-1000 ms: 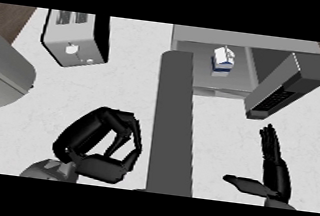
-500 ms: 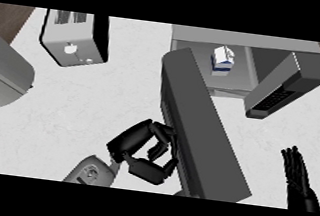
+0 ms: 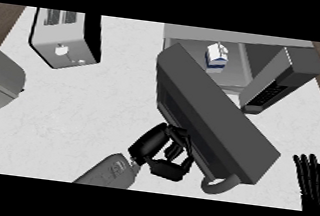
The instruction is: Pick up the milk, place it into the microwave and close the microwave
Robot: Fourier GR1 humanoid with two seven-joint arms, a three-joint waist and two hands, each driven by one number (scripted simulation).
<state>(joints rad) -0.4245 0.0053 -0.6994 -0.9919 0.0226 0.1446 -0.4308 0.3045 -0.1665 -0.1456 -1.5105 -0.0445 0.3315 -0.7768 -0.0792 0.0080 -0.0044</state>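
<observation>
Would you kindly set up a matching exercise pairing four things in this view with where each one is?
Things:
1. milk carton
2. toaster
3. left hand
4. right hand

Places:
A. upper left of the counter
B. open, at the lower right edge
C. inside the microwave
D. against the microwave door

Pairs: 1-C, 2-A, 3-D, 4-B

The milk is seen inside the microwave, behind its door. A toaster is placed well left.
</observation>
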